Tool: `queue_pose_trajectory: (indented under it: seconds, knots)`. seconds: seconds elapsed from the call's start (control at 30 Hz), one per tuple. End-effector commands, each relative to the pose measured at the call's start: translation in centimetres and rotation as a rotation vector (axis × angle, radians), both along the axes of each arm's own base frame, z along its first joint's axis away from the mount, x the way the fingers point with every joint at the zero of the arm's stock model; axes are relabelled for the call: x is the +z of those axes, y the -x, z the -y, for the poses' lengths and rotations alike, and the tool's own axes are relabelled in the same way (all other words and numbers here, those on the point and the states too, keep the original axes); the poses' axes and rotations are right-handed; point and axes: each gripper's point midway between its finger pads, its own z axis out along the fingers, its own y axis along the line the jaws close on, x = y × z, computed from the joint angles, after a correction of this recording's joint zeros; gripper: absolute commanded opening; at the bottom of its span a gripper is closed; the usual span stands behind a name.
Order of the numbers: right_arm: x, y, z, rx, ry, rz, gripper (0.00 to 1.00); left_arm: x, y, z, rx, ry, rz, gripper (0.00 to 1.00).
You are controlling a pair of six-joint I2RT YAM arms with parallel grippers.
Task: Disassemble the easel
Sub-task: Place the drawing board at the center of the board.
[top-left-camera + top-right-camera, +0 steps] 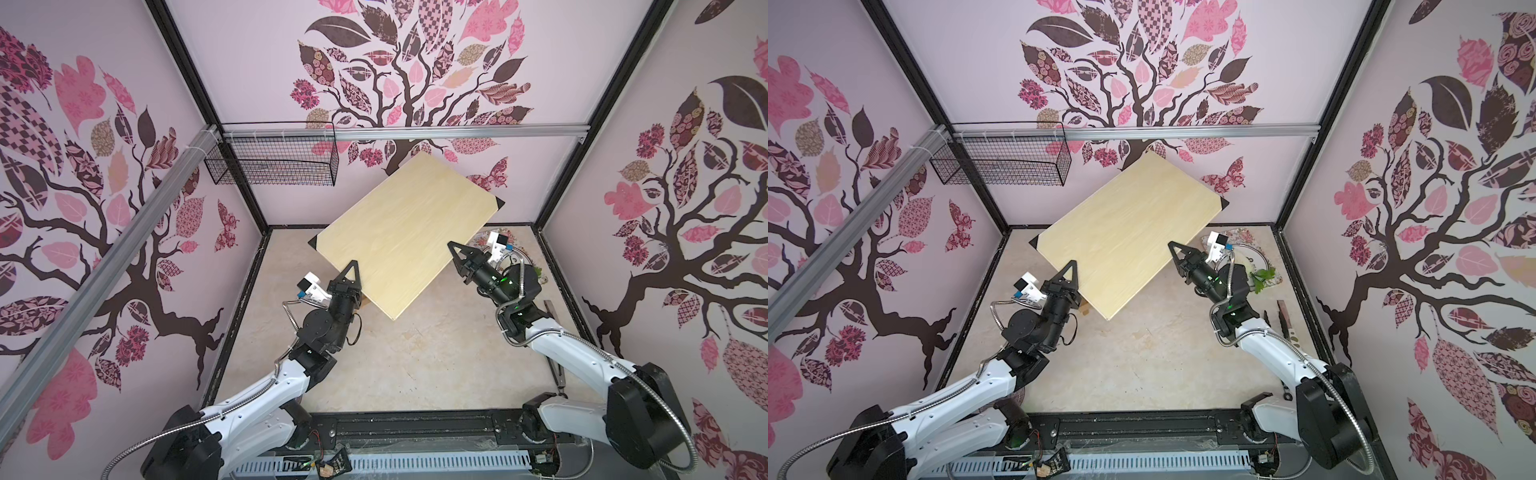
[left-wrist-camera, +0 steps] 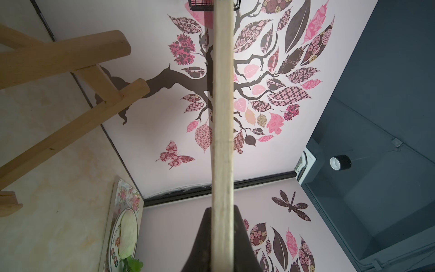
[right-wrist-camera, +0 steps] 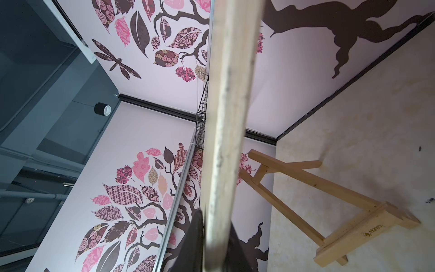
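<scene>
You are holding board [image 1: 407,224] by adjacent edges: left gripper [image 1: 353,270] and right gripper [image 1: 457,251] each pinching edge, board tilting above table [image 1: 436,353]. Easel [image 3: 367,233] standing below, between both grippers. Open tabletop lying on near side of grippers.

The left arm [image 1: 266,392] reaches in from 7 o'clock, wrist raised, its left gripper [image 1: 353,272] pointing toward 12 o'clock and clamped on the board [image 1: 407,224] at its 7 o'clock edge. The right arm [image 1: 582,353] comes from 5 o'clock; the right gripper [image 1: 457,250] points toward 10 o'clock, pinching the 4 o'clock edge.
</scene>
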Motion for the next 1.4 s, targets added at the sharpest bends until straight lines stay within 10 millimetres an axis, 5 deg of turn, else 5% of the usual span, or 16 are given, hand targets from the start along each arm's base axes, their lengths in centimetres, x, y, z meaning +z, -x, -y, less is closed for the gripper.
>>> queue_pose_trajectory:
  seconds: [0.0, 0.23, 0.53, 0.73, 1.07, 1.23, 1.37]
  knots:
    - [3.1, 0.7, 0.2, -0.009, 0.002, 0.1, 0.0, 6.5, 3.3, 1.6, -0.189, 0.139, 0.228, 0.0]
    - [6.1, 3.4, 1.1, -0.017, 0.038, 0.178, 0.0, 3.9, 3.8, 2.8, -0.245, -0.026, 0.207, 0.42]
    - [8.9, 6.3, 2.7, -0.065, 0.134, 0.244, 0.0, -0.2, 4.9, 2.5, -0.335, -0.215, 0.183, 0.68]
    - [9.2, 7.3, 3.7, -0.095, 0.153, 0.24, 0.0, -3.8, 5.5, 1.7, -0.354, -0.391, 0.094, 0.74]
    - [9.6, 8.5, 5.6, -0.114, 0.189, 0.215, 0.0, -6.3, 6.0, -1.9, -0.332, -0.759, -0.053, 0.78]
    - [10.6, 9.2, 5.7, -0.073, 0.179, 0.219, 0.0, -6.3, 5.3, -2.7, -0.381, -0.776, -0.065, 0.78]
    - [10.7, 9.6, 5.3, -0.032, 0.215, 0.186, 0.0, -7.3, 4.5, -1.4, -0.481, -0.756, -0.079, 0.78]
